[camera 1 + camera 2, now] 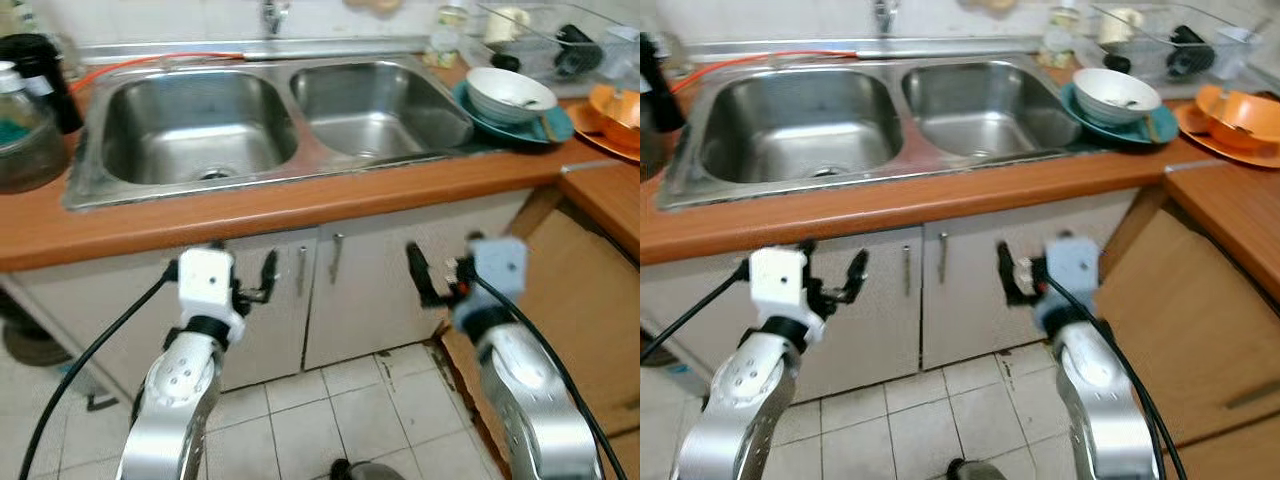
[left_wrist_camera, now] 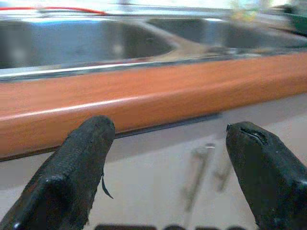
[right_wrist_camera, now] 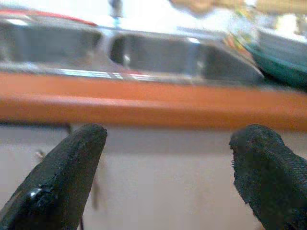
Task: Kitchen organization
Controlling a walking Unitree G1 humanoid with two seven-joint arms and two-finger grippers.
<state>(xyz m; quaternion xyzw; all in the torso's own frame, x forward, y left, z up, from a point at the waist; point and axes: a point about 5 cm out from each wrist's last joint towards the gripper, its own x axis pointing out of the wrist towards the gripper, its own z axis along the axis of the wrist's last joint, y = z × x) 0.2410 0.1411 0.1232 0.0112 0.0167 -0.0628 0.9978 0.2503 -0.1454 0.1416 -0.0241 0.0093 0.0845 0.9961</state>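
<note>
steel sink (image 1: 280, 120) gleams, apparently smooth, in wood-toned counter (image 1: 300, 205).

My two head cameras look forward and down, from a little way back, onto the double sink (image 1: 270, 120), which lies beyond and slightly below both my grippers. Each wrist camera sits low, slightly above and in front of the countertop edge (image 2: 144, 96), looking along my spread fingers (image 3: 62, 177). All four views share the sink, counter front and cabinet doors (image 1: 970, 290).
</note>
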